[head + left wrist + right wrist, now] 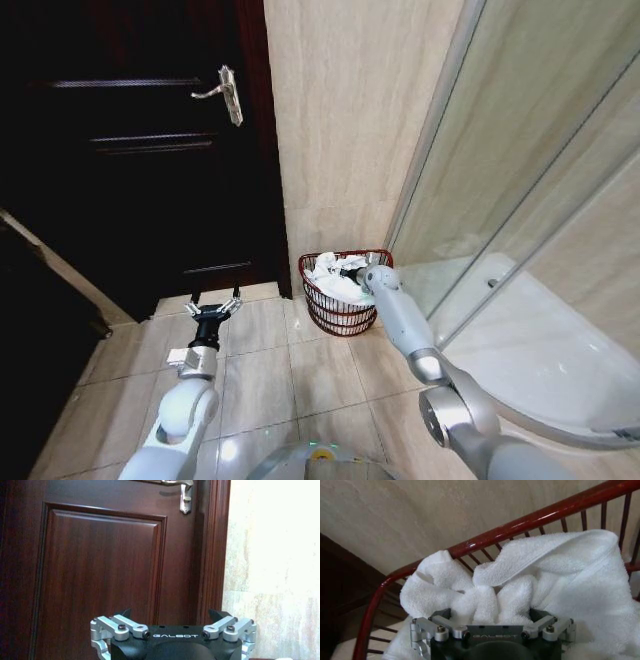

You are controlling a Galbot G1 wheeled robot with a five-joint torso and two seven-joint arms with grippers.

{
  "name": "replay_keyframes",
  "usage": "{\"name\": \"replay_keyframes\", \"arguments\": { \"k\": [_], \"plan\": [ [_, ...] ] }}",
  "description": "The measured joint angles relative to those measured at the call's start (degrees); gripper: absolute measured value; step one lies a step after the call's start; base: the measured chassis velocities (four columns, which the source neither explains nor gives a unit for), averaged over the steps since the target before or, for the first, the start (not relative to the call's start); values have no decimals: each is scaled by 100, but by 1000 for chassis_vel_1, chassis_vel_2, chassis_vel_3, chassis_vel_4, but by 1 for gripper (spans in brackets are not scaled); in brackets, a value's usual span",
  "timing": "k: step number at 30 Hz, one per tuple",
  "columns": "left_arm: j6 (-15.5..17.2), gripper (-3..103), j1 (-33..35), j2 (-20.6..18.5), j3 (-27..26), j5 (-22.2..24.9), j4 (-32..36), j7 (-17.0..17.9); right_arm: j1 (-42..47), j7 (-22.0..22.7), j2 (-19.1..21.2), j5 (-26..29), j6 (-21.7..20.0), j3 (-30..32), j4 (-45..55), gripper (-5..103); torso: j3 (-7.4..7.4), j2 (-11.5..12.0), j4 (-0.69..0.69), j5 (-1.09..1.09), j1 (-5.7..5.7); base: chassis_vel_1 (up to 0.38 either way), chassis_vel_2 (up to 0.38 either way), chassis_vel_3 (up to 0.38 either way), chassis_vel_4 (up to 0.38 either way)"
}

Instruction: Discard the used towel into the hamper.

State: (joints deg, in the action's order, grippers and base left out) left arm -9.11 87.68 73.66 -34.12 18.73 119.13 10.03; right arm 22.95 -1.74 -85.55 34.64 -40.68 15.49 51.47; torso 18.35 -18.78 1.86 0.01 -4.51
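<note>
The hamper [345,256], a round dark red wire basket, stands on the floor tiles against the beige wall, between the door and the shower. The white towel [328,281] lies crumpled inside it, spilling up to the rim. My right gripper [352,272] reaches down into the hamper's top. In the right wrist view the towel [550,573] bunches against the red rim [520,522], and the right gripper [491,612] stands open with terry folds between its fingers. My left gripper [215,309] hovers open over the floor in front of the door, to the hamper's left, holding nothing.
A dark wooden door [130,150] with a metal lever handle [226,92] fills the left. A glass shower screen [520,150] and white shower tray [540,340] close off the right. Bare floor tiles [300,380] lie before the hamper.
</note>
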Motion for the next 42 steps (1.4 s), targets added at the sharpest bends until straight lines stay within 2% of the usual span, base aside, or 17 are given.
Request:
{"name": "replay_keyframes", "arguments": {
  "k": [6, 8, 10, 11, 13, 14, 17, 21, 28, 33, 42],
  "plan": [
    [-23, 100, -53, -19, -17, 58, -43, -54, 360, 118, 285, -495, 226, -98, 1070, 100, 1, 1, 1, 1, -1, 0, 0, 0, 0],
    [-28, 100, -71, -4, 67, 55, -53, -65, 671, 290, 472, -656, 387, -130, 1868, 100, 1, 1, 0, 0, 0, 0, 0, 0, 0],
    [-28, 100, -73, -3, 81, 52, -53, -66, 751, 333, 505, -674, 408, -128, 2041, 100, 1, 1, 0, -1, -1, 0, 0, 0, 0],
    [-28, 100, -75, -18, 132, 36, -52, -65, 1264, 588, 710, -667, 382, -84, 3096, 100, 1, 1, 0, 1, 0, 0, 0, 0, 0],
    [-27, 100, -74, -30, 143, 31, -51, -64, 1649, 700, 862, -669, 391, -55, 3705, 100, 0, 1, 0, -1, 0, 0, 0, 0, 0],
    [-27, 100, -74, -30, 143, 31, -51, -64, 1649, 700, 862, -669, 391, -55, 3705, 100, 0, 1, 0, -1, 0, 0, 0, 0, 0],
    [-25, 100, -110, -35, 224, -32, -88, -26, 2273, 995, 1091, -614, 356, 29, 4576, 100, -1, 0, -1, -2, 0, 0, 0, 0, 0],
    [-18, 100, -165, -4, 307, -130, -114, 26, 2886, 1048, 1359, -541, 235, 109, 5235, 100, -1, 0, -1, -1, 0, 0, 0, 0, 0],
    [-16, 100, -197, 11, 282, -116, -112, 39, 3422, 945, 1416, -769, 78, 99, 5421, 100, 0, 0, 0, -1, 0, 0, 0, 0, 0],
    [-33, 100, -212, 17, 230, -58, -135, 19, 3692, 832, 1240, -1069, 59, 66, 5333, 100, 0, 0, 0, -1, 0, 0, 0, 0, 0],
    [-64, 100, -234, 37, 279, -72, -169, 9, 3689, 710, 873, -1128, 190, -260, 5013, 100, 0, 1, 0, -1, 0, 0, 0, 0, 0]
  ]
}}
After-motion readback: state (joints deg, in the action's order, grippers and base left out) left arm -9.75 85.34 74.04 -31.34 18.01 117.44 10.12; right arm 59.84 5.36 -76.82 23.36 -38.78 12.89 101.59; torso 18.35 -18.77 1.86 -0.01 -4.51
